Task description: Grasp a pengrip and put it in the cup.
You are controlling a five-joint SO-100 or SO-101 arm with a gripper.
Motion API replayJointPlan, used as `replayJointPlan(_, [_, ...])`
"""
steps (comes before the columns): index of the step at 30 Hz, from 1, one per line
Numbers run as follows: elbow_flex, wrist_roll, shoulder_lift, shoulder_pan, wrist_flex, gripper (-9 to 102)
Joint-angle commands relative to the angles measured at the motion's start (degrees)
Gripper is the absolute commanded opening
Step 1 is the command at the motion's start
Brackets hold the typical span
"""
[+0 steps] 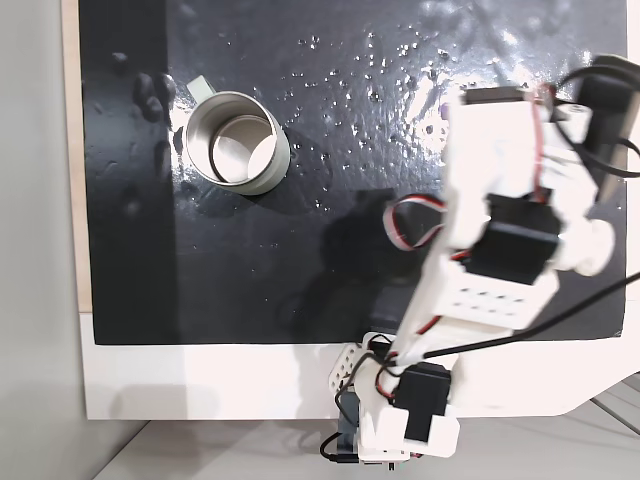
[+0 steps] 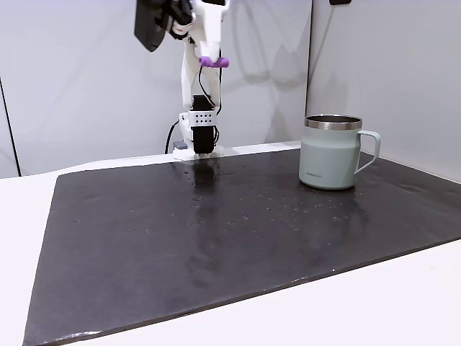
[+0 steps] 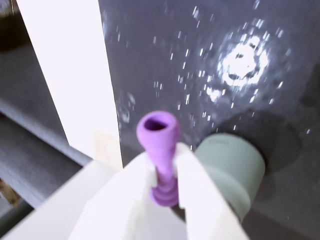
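In the wrist view the hand (image 3: pixel 165 175) sits at lower centre of the frame, its two white fingers (image 3: pixel 200 195) closed snugly on the pengrip (image 3: pixel 159 142), which stands up between them with its flared open mouth toward the camera and its ribbed end tucked down in the gap. In a fixed view the same purple piece (image 2: pixel 214 62) shows high in the upper left of the frame, carried well above the surface, with the arm (image 2: pixel 198 86) raised near the back wall.

The picking-up looks done; what is left is the carry across to the cup and the drop. The cup (image 2: pixel 333 153) stands upright at right of centre in that fixed view, well apart from the hand. From above it lies in the upper left (image 1: pixel 238 142), while the arm fills the right side.

The pengrip is soft-looking, matte purple, a slim tube widening to a trumpet lip. The cup has a pale grey-green wall, a bright metal rim and lining, and a small loop handle. The black mat (image 2: pixel 216 231) is glossy, slightly pebbled, and flecked with shiny specks.
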Motion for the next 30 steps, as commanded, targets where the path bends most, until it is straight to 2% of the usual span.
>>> replayJointPlan(1, [-3.7,3.9,1.5,-8.0,0.6,0])
replayJointPlan(9, [-2.4,10.7,-1.1,-20.6,0.6,0])
replayJointPlan(17, [-8.2,13.1,-10.8,-31.1,0.5,0])
replayJointPlan(28, [-10.6,12.7,-15.2,-37.8,0.5,0])
replayJointPlan(30, [-10.0,12.6,-14.9,-37.7,0.5,7])
